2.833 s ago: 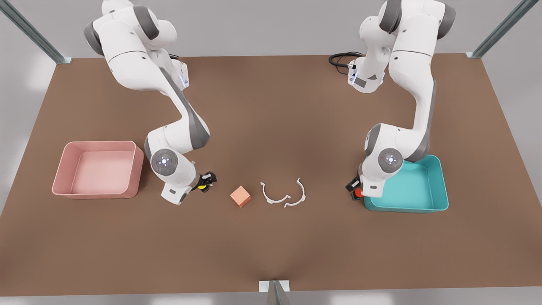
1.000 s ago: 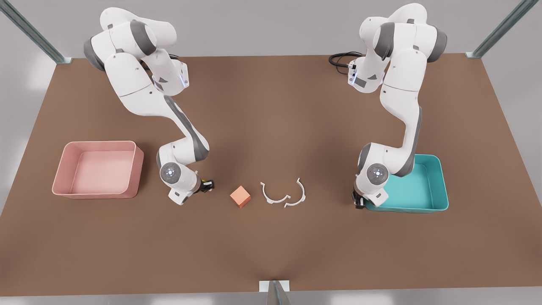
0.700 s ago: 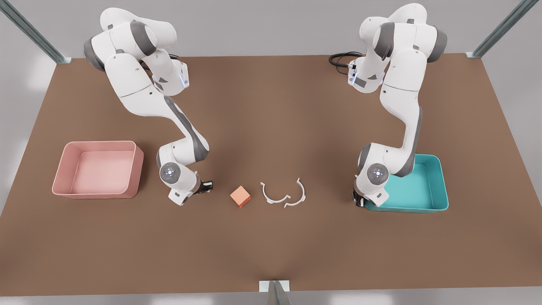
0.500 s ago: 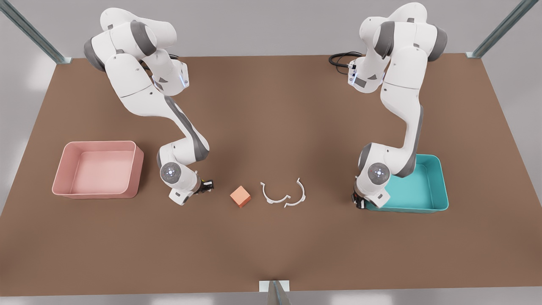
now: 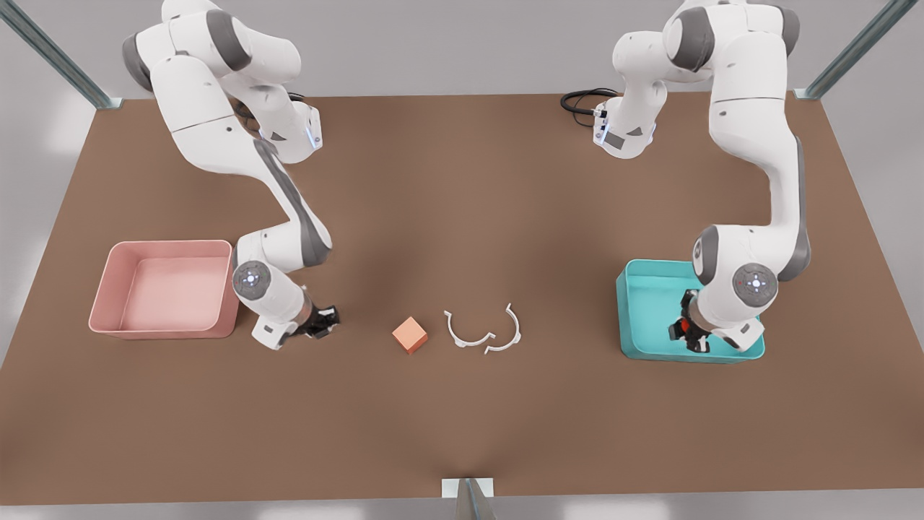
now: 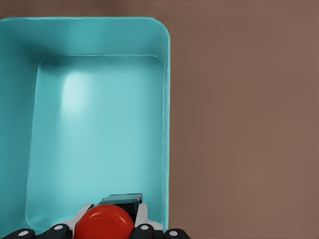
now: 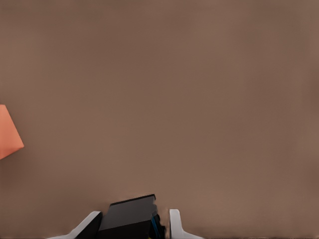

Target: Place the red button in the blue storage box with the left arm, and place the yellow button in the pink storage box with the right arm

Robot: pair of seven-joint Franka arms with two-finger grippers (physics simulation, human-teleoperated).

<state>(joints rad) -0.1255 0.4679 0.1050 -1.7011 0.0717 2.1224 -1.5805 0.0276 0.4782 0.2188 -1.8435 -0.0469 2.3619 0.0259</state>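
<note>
The left hand (image 5: pixel 691 338) gripped the red button (image 6: pixel 104 223) over the blue storage box (image 5: pixel 639 303), at its 6 o'clock side. The right hand (image 5: pixel 323 323) clasped the yellow button's black base (image 7: pixel 128 218) above the desk (image 5: pixel 462 404), at 3 o'clock from the pink storage box (image 5: pixel 115 253).

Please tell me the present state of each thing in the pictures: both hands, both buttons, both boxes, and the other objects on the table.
left hand: shut on the red button, over the blue box
red button: held, not released
blue storage box: upright, nothing lying in it
right hand: shut on a black base, beside the pink box
pink storage box: upright, bare inside
orange cube: lying on the table
white clips: lying on the table
</note>
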